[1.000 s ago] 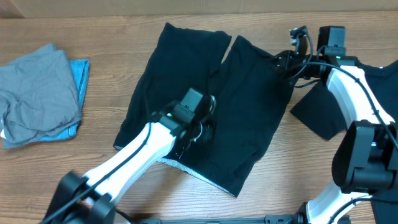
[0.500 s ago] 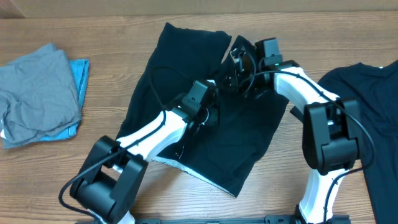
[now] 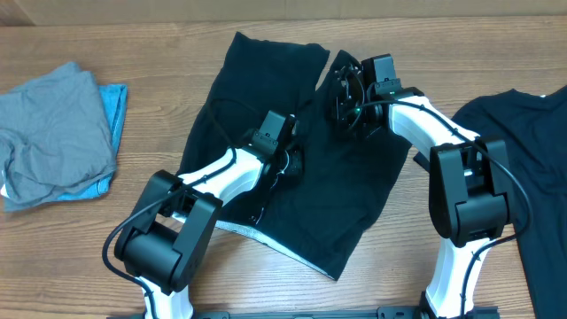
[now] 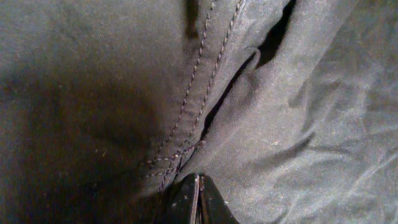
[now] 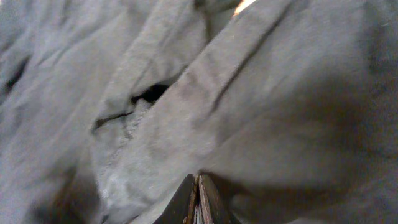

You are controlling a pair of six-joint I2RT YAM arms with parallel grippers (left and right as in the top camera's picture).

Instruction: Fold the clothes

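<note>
A black pair of pants [image 3: 226, 106] is shown spread across a wooden table [image 3: 151, 53], with the waist laid toward the near edge and the two legs pointed toward the far edge. Well to the left of the pants, a crumpled grey garment [image 3: 49, 133] is piled on a light-blue piece [image 3: 113, 102]. Only the light-blue piece's edges are seen, along the grey garment's right and lower sides.

On the pants themselves, near the middle where the two legs meet, the left gripper [image 3: 288, 161] is set down on the cloth. In the left wrist view its fingertips [image 4: 186, 200] are seen closed flat against each other just below a stitched seam [image 4: 199, 93]. Whether any fabric is pinched between them cannot be told.

Further right, on the upper part of the pants' right leg and just beside the split between the legs, the right gripper [image 3: 344, 93] is lowered onto rumpled cloth. In the right wrist view its fingertips [image 5: 183, 202] are likewise seen clamped together, with their tips met by folds of the fabric. A grip on the cloth cannot be confirmed.

To the right of the pants, and apart from them, a second black garment [image 3: 532, 151] is laid flat on the table and is cut off by the frame's right edge.
</note>
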